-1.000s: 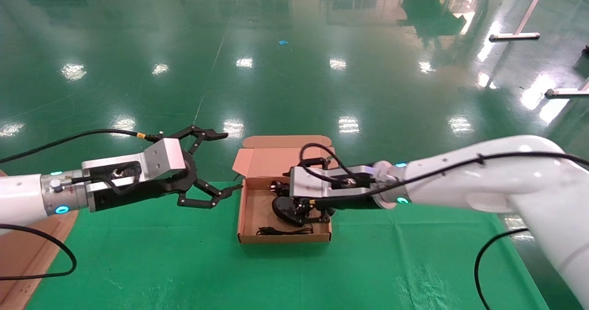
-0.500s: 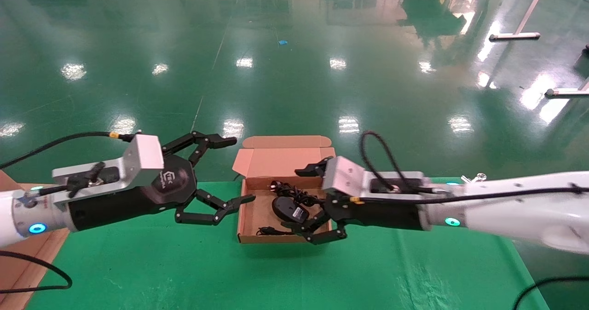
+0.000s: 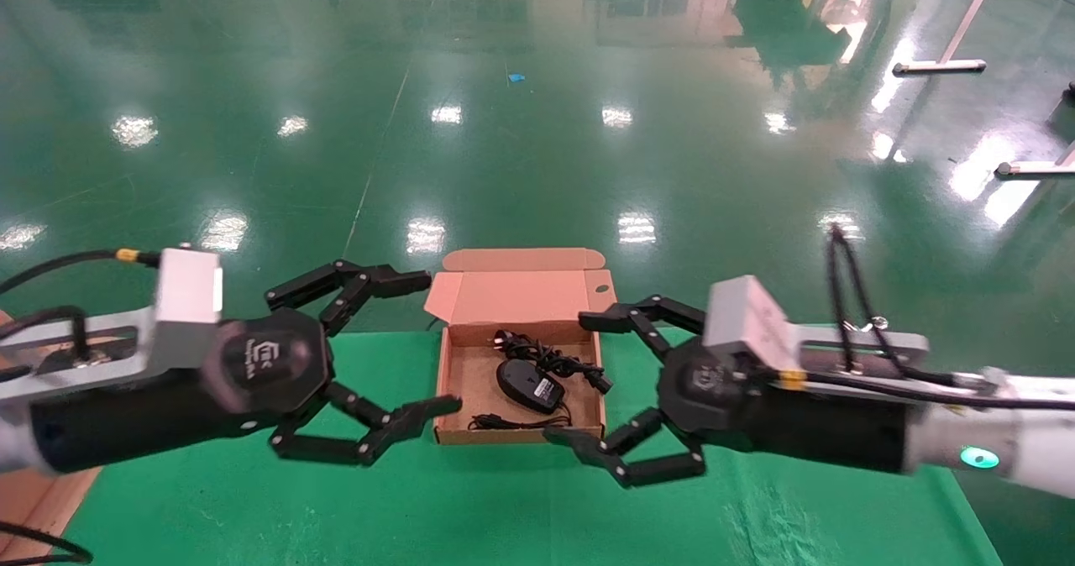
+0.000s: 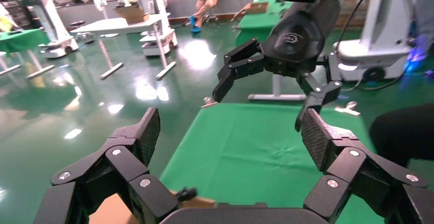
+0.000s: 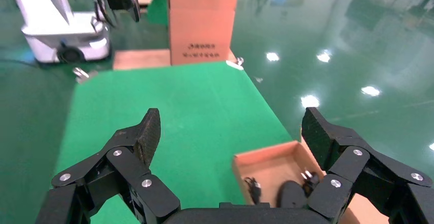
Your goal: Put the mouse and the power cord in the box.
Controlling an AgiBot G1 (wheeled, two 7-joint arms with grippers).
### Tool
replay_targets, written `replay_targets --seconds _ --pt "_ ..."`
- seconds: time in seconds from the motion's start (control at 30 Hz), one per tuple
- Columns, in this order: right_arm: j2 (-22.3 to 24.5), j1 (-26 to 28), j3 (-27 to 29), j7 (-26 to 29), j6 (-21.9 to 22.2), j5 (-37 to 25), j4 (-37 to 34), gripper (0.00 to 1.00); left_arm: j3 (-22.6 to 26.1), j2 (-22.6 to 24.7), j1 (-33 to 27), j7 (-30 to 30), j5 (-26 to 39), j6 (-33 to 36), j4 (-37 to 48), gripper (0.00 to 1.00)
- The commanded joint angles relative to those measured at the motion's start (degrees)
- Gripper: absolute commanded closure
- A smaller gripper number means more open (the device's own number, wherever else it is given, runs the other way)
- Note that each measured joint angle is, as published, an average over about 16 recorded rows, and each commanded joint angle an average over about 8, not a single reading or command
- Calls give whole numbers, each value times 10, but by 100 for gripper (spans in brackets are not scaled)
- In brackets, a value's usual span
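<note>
- The mouse point(image 3: 529, 385) lay inside the box point(image 3: 448, 398), near its middle, with a pale label showing on the side turned up.
- The power cord point(image 3: 554, 358) was bunched just behind the mouse, toward the hinged lid point(image 3: 514, 289), and one plug lay close against the box's right wall.
- A thin black cable point(image 3: 518, 421) lay along the front of the box floor; it seemed to be the mouse's own lead.
- The left gripper point(image 3: 382, 343) hung just to the left of the box with its fingers spread wide and nothing between them.
- The right gripper point(image 3: 609, 385) hung just to the right of the box, likewise spread wide and empty; the right wrist view showed the box's corner and the mouse below it.
- Judged from how things lay, both items were already in the box, so the step in hand looked like clearing the arms away from it.
- To do that well, each arm would best draw straight out to its own side, with its lower finger held above the box wall.
- The right arm needed the most care, since its lower finger sat near the box's front corner and a brush could shift the light box or snag the plug.
- The lid lay open, folded back past the table's edge, out of either arm's way.
</note>
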Motion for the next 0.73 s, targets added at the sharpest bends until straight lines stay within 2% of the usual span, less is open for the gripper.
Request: replay_targets --seconds 0.03,0.57,0.73 --pt "15 -12 12 12 -11 15 16 0 -14 -8 11 -22 0 5 -21 0" --pt "131 -106 107 106 -97 137 143 0 -126 -69 100 -194 2 46 -190 0" --pt "152 -123 125 123 -113 159 166 0 -146 -80 117 -226 2 54 -221 0"
